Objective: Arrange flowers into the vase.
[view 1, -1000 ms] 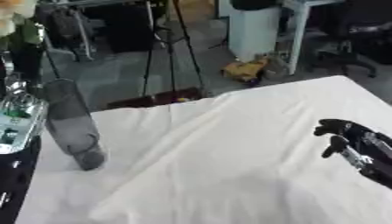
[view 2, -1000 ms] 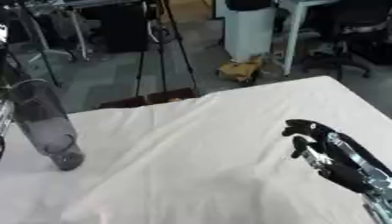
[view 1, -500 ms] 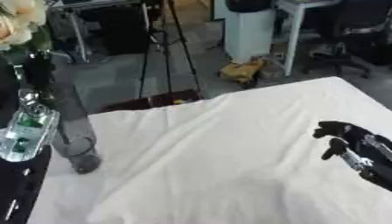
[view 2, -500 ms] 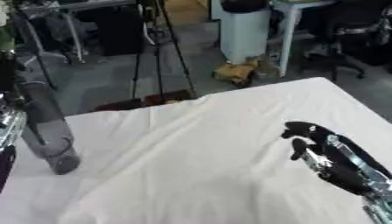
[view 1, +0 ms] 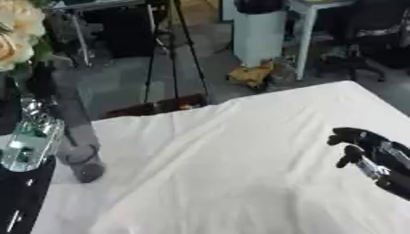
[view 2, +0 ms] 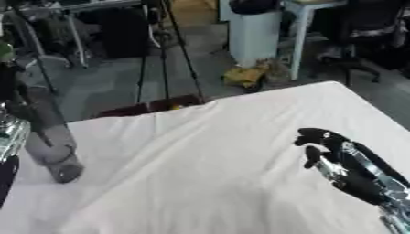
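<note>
Flowers (view 1: 18, 34), pale cream blooms with green leaves, show at the upper left corner above the robot's left arm, whose hand is not visible as more than a silvery, shiny part at the left edge, so I cannot tell how its fingers stand. Over the right side of the white tablecloth (view 1: 240, 160) the right hand (view 2: 332, 153) hangs with its fingers curled and nothing in them. Well apart from it, the grey glass vase (view 1: 76, 137) stands near the cloth's left edge, below the flowers.

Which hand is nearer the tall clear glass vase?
Left. The left hand is right beside the tall clear glass vase; the right hand hovers far across the white cloth.
</note>
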### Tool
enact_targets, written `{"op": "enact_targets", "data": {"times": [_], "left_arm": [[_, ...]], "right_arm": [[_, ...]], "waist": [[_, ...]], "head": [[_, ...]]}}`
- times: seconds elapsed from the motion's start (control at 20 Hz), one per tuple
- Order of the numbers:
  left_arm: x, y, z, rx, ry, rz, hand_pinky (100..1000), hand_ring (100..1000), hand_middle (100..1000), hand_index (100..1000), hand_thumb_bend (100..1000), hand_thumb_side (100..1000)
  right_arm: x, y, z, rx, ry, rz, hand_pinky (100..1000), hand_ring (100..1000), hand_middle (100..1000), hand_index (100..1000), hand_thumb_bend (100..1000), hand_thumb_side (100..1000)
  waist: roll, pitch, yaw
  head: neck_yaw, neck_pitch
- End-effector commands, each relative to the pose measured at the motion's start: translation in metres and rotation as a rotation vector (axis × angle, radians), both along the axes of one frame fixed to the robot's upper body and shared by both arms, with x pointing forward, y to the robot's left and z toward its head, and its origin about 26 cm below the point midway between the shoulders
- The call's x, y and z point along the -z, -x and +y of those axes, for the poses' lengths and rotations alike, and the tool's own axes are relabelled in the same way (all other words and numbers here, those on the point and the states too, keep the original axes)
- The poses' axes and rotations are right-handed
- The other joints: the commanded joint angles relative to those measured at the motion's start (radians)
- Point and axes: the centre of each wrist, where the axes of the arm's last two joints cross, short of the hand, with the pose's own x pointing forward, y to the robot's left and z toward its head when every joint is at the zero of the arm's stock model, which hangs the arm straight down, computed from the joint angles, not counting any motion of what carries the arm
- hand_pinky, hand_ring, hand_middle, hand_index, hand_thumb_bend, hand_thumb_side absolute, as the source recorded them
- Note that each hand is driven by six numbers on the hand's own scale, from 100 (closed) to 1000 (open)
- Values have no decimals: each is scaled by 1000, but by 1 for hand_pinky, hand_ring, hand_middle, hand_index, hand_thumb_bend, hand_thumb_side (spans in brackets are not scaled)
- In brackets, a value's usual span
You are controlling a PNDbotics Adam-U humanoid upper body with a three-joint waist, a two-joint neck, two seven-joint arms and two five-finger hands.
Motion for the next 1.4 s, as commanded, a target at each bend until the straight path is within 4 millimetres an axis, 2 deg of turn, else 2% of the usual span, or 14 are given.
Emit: {"op": "enact_targets", "data": {"times": [0.05,0.4,0.5,0.55,0.65,0.75,1.4], "left_arm": [[-17,1,11,-37,-21,-40,421,384,246,418,585,895],[-23,3,15,-61,-40,-57,485,466,339,461,591,890],[-25,3,17,-73,-56,-58,525,522,419,498,596,879],[-26,3,19,-78,-64,-55,525,522,419,498,596,879],[-27,3,21,-89,-90,-47,581,607,520,563,606,869],[-28,3,27,-111,-128,-29,606,643,564,596,612,854],[-36,1,55,-258,-372,201,683,693,621,641,644,810]], "right_arm": [[-10,-1,-3,0,16,-29,571,901,726,898,157,643],[-10,-2,-3,-2,17,-29,571,901,725,898,160,642],[-10,-1,-3,-2,17,-28,571,900,725,898,161,642],[-10,-2,-3,-3,17,-28,571,900,725,898,161,642],[-9,-2,-3,-3,18,-27,570,900,725,897,164,642],[-9,-2,-4,-3,19,-26,570,899,724,897,167,641],[-7,-1,-5,2,23,-14,569,898,723,896,167,645]], "waist": [[0,-12,2],[-6,-12,4],[-6,-13,3],[-6,-13,4],[-7,-14,4],[-6,-15,5],[0,-22,2]], "head": [[-1,-11],[-3,-10],[-3,-10],[-3,-10],[-4,-10],[-4,-11],[-9,-7]]}}
